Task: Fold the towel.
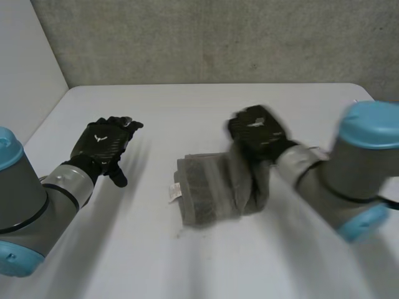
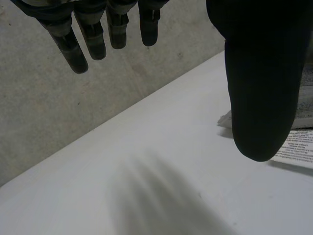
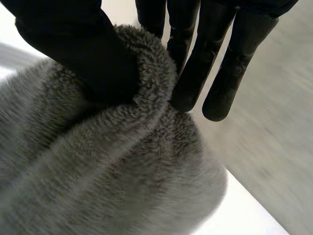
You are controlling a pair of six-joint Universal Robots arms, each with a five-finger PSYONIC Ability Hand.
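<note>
A grey fleece towel [image 1: 206, 194] lies folded in the middle of the white table [image 1: 187, 106], a white label [image 1: 175, 192] at its left edge. My right hand [image 1: 255, 132] is lifted over the towel's right edge and holds a fold of it up. In the right wrist view the towel [image 3: 122, 176] is pinched between thumb and fingers [image 3: 195, 63]. My left hand [image 1: 103, 146] hovers over bare table well left of the towel, fingers straight. From the left wrist, the fingers [image 2: 80, 44] are spread, and beside the thumb lies the label [image 2: 298, 146].
A grey wall [image 1: 206, 37] rises behind the table's far edge, and a pale wall stands at the left. Bare tabletop lies between my left hand and the towel and in front of it.
</note>
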